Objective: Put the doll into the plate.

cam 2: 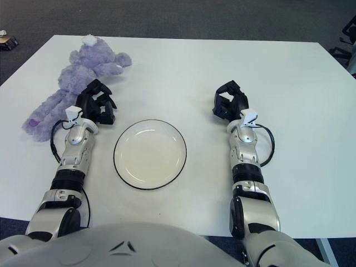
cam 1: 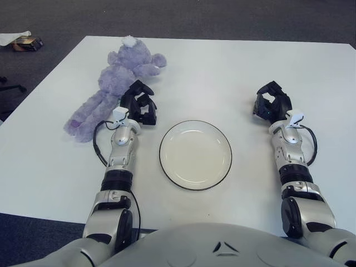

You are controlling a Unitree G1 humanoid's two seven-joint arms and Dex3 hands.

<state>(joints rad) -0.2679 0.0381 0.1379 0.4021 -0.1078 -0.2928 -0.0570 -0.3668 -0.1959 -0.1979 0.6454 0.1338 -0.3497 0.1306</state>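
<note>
"Where's the doll (cam 1: 114,89)?"

"Far left on the table (cam 1: 233,72), stretched diagonally, just beyond my left hand (cam 1: 139,103), whose fingers are loosely curled and empty. My right hand (cam 1: 271,103) shows right of the plate (cam 1: 195,154), also empty."

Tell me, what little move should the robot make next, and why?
Probably reach the left robot hand a little further left onto the purple doll. That hand shows right beside the doll with nothing in it, and the plate holds nothing. The right robot hand shows far off, right of the plate.
</note>
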